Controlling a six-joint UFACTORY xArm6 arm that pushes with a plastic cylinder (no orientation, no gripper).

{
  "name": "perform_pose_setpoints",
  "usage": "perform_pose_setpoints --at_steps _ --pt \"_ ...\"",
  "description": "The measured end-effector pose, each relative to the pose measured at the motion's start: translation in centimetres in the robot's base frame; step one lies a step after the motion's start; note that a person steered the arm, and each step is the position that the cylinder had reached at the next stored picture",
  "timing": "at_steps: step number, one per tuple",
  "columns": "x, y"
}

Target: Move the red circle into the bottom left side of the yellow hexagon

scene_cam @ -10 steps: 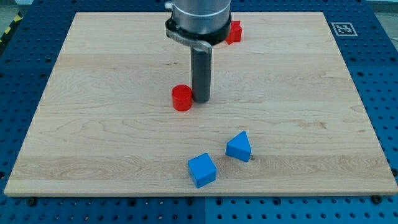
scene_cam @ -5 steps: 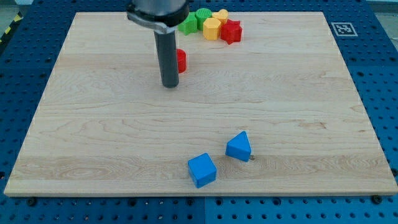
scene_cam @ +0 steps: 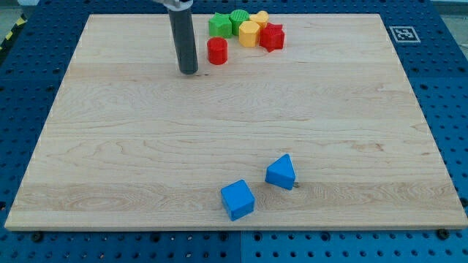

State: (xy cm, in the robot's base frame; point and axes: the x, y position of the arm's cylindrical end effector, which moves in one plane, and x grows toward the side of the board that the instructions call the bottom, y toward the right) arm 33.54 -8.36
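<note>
The red circle is a short red cylinder near the view's top, just below the left green block. The yellow hexagon stands to its upper right, a small gap between them. My tip rests on the board to the lower left of the red circle, a little apart from it. The rod rises out of the view's top.
Beside the yellow hexagon cluster a second green block, another yellow block and a red star-like block. A blue cube and a blue triangular block lie near the view's bottom on the wooden board.
The red circle has slid from the board's middle up toward the top cluster. My tip moved up and left with it and now stands to its lower left.
</note>
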Motion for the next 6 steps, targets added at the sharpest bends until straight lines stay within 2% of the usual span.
perform_pose_setpoints --at_steps 2,4,6 --pt "-1.4 5.4" --pt "-0.2 5.9" --pt "-3.4 5.9"
